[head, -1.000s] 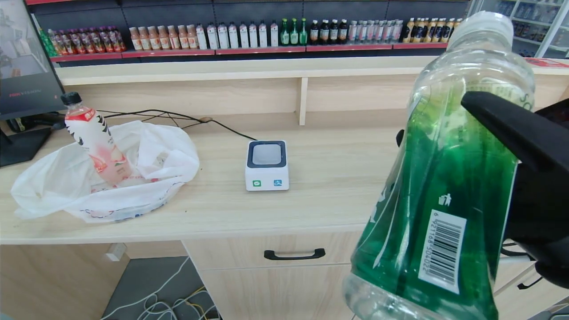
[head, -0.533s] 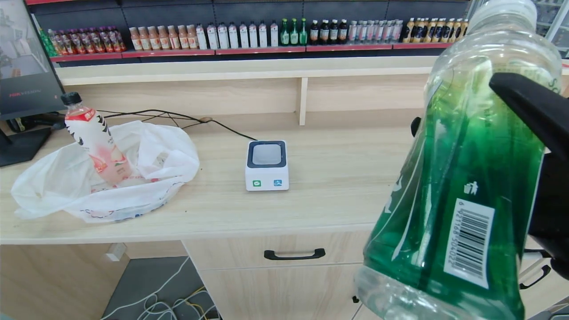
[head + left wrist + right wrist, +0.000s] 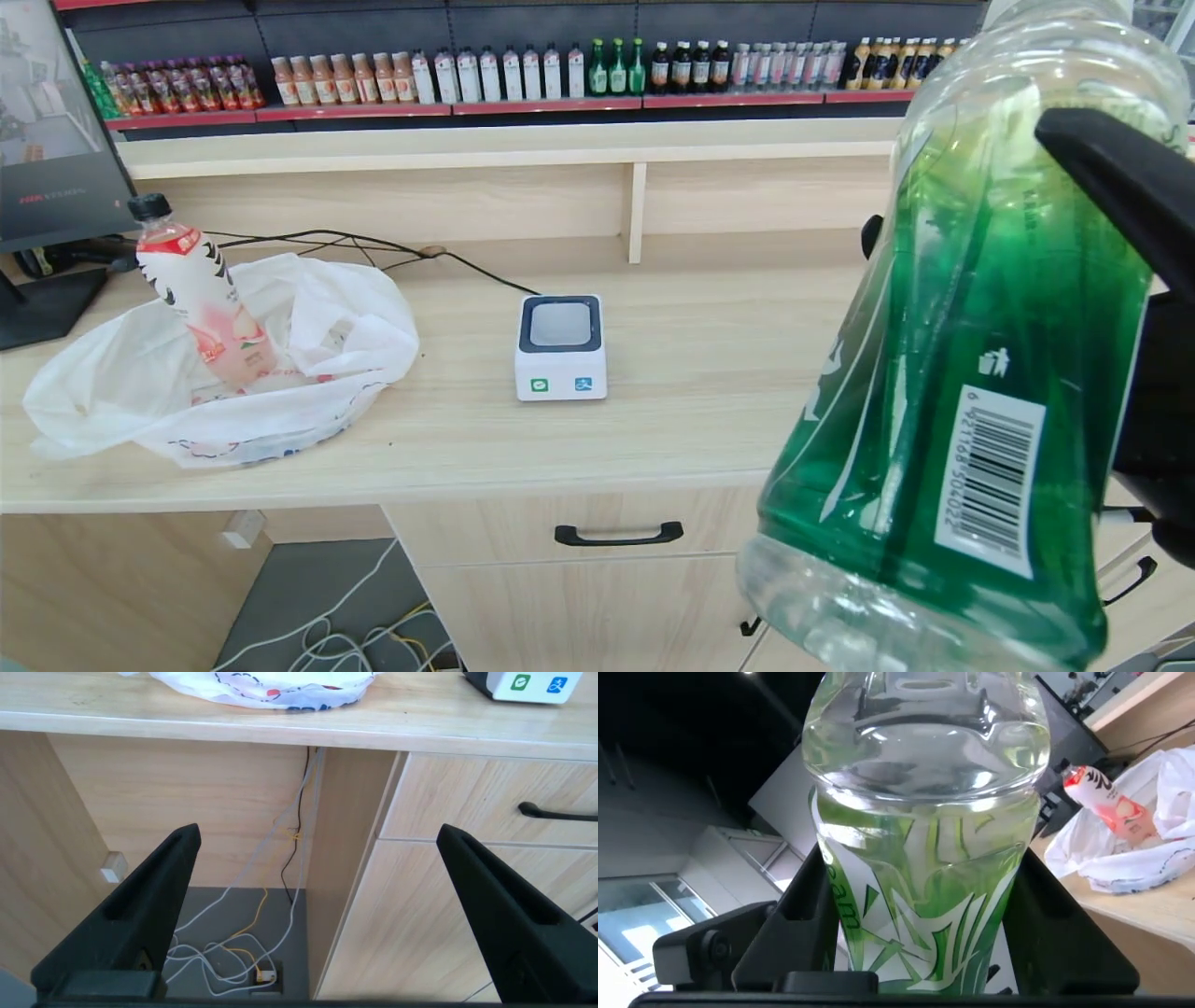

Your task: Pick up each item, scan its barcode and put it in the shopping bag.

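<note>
Clear plastic bottle with green label [image 3: 943,392]: tilted, white barcode patch facing head camera, held aloft at right. Right gripper [image 3: 924,924] fingers [image 3: 1120,177] clamped on bottle sides. Left gripper [image 3: 318,887] fingers wide apart, empty, below wooden counter [image 3: 700,411] edge. Count: two bottles, second being pink black-capped bottle [image 3: 201,299] leaning in white plastic shopping bag [image 3: 345,336]; one bag; one white box scanner [image 3: 560,350].

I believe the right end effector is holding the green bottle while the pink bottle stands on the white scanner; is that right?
Not quite. The head view shows the pink bottle standing in the shopping bag, not on the white scanner. The rest holds: the right end effector is holding the green bottle.
</note>
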Motion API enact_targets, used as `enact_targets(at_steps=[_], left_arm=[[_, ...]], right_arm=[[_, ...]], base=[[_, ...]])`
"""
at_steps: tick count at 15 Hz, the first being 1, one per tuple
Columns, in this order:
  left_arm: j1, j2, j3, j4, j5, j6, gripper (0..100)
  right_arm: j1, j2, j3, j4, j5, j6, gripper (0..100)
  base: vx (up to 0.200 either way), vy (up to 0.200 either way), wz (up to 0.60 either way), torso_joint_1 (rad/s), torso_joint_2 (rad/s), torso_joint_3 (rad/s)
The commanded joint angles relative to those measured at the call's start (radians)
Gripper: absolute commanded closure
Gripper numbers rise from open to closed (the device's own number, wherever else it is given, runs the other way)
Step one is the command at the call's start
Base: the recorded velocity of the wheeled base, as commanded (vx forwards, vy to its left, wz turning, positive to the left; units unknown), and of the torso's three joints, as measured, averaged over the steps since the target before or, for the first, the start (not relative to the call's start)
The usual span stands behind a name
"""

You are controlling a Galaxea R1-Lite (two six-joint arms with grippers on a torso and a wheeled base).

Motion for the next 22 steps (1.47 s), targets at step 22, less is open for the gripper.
enact_targets(at_steps=[22], left_arm=[[0.0, 0.0, 0.0, 0.0, 0.0, 0.0, 0]], right_arm=[[-0.007, 0.17, -0.086, 0.09, -0.004, -0.382, 100]], base=[[0.0, 0.0, 0.0, 0.0, 0.0, 0.0]])
